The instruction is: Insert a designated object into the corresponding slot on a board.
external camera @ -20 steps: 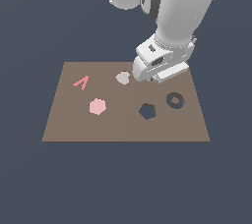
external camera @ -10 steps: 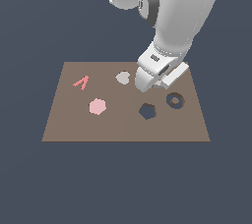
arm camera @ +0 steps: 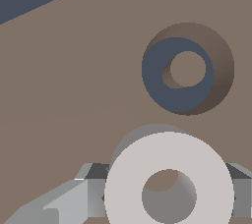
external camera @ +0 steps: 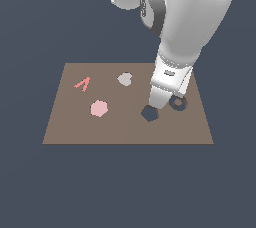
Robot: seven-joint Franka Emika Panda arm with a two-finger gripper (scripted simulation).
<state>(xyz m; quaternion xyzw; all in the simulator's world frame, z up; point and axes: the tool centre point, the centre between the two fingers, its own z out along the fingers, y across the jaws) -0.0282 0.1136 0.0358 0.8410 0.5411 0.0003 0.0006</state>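
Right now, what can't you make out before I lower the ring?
- Ring: hidden behind the arm in the exterior view; cut off by the wrist view's edge.
- Gripper: fingertips covered by the ring in the wrist view.
- Slot: partly behind the arm in the exterior view.

Board (arm camera: 64, 95): flat matt brown, smooth, no grain. Ring (arm camera: 169, 181): matt off-white, plastic-looking, smooth. Pincer (arm camera: 162, 193) fingers (arm camera: 64, 201): dull grey, metal-like. Arm shell (external camera: 192, 17): glossy white plastic with soft highlights.

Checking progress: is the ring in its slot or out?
Out. The ring sits between the end effector fingers, beside the empty slot.
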